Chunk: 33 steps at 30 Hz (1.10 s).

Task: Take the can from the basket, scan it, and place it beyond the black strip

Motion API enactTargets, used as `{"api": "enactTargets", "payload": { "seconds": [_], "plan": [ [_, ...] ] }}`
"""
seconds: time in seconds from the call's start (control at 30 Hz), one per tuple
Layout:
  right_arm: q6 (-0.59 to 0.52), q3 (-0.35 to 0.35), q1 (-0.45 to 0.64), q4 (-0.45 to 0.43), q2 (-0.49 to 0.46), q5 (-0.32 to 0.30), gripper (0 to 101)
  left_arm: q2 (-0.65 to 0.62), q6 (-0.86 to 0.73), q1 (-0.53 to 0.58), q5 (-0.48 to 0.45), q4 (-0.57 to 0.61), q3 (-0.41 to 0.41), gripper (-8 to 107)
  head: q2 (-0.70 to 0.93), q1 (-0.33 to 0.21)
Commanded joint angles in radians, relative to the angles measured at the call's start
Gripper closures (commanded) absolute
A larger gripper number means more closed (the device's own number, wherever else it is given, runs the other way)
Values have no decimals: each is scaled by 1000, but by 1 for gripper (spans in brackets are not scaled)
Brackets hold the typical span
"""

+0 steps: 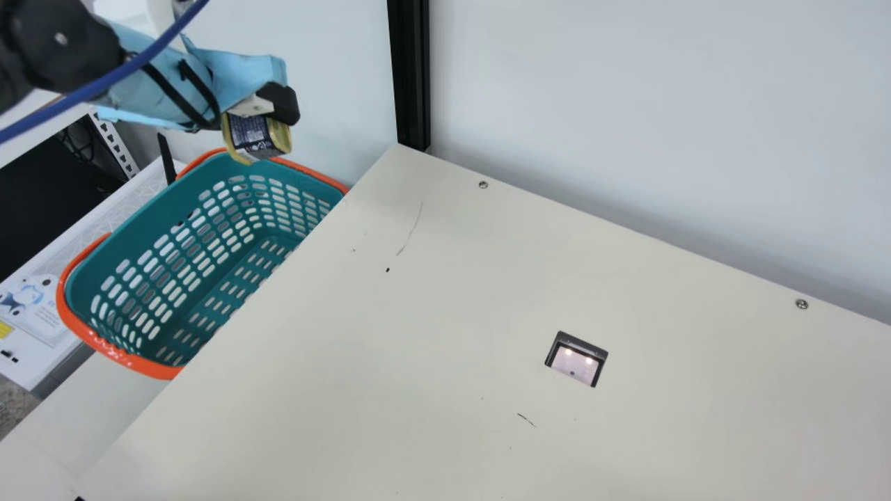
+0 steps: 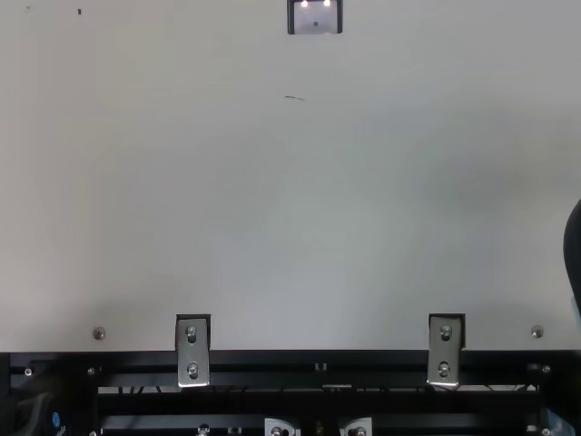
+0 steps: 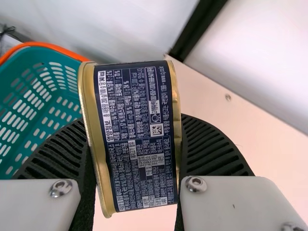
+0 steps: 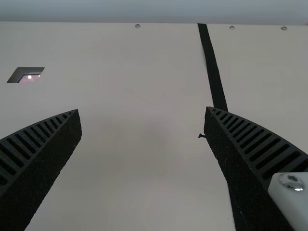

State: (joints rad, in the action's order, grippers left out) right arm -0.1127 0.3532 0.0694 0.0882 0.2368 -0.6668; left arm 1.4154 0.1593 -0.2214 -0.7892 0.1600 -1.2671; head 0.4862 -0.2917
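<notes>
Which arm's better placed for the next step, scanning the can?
Left, I'd say: its claw already grips the can, up near the basket. The right claw is open and empty over the table.

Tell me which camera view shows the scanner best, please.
The main view: the scanner appears whole, seen from well above. The top view cuts it at the upper edge; the right wrist view shows it flattened, far off.
</notes>
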Motion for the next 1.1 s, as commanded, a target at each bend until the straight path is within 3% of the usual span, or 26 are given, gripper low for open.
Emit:
{"api": "enactTargets", "payload": {
  "seconds": [0.0,0.17,0.47,0.63,0.87,1.07],
  "plan": [
    [0,0,0,0,0,0,0,0,0,0,0,0,0,89,11,-30],
    [0,0,0,0,0,0,0,-10,-106,2,-42,21,0,89,11,-30],
    [0,0,0,0,0,0,0,-13,-118,9,-63,27,-5,89,11,-30],
    [0,0,0,0,0,0,0,-23,-132,16,-177,64,-39,89,11,-30],
    [0,0,0,0,0,0,0,-14,-148,-19,-417,150,-141,89,11,-30],
    [0,0,0,0,0,0,0,8,-147,-25,-431,228,-74,89,11,-30]
  ]
}}
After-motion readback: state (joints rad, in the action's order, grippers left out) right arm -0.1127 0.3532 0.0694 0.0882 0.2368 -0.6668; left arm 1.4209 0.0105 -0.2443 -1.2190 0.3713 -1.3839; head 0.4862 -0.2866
